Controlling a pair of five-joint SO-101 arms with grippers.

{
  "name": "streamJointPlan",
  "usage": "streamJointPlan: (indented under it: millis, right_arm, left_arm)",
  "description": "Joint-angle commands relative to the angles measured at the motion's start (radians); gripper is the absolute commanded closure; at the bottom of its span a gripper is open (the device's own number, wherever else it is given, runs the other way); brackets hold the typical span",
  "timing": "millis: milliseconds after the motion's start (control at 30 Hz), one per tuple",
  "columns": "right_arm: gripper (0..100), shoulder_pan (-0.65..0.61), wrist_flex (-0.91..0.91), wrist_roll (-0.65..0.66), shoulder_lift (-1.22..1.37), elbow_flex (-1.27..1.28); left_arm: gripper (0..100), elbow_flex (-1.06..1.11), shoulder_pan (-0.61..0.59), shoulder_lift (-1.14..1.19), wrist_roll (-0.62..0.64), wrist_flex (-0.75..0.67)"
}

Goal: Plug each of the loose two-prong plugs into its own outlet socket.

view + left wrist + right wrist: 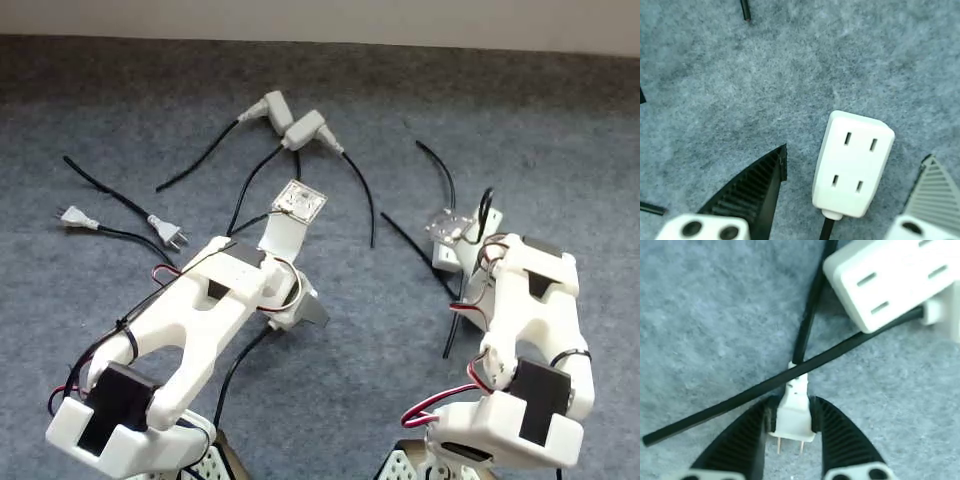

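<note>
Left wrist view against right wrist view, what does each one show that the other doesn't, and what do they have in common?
Only the left wrist view: a whole white outlet block, four slots facing up, lying untouched between the left gripper's wide-open fingers.

Only the right wrist view: a white two-prong plug pinched between the right gripper's fingers, a black cable crossing over it, and part of another outlet block.

Both: grey carpet and stretches of black cord.
</note>
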Motion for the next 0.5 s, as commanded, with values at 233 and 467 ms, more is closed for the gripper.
streamJointPlan:
  millis: [233, 467]
  right_arm:
    - [99.1, -0.094, 0.26, -0.199, -0.128, -0.297]
    - [99.1, -0.193, 0.519, -0.347, -0.237, -0.59]
  left_arm:
    - [61, -0.005, -0.007, -0.024, 0.005, -0.017]
    - [61, -0.007, -0.007, -0.024, 0.005, -0.017]
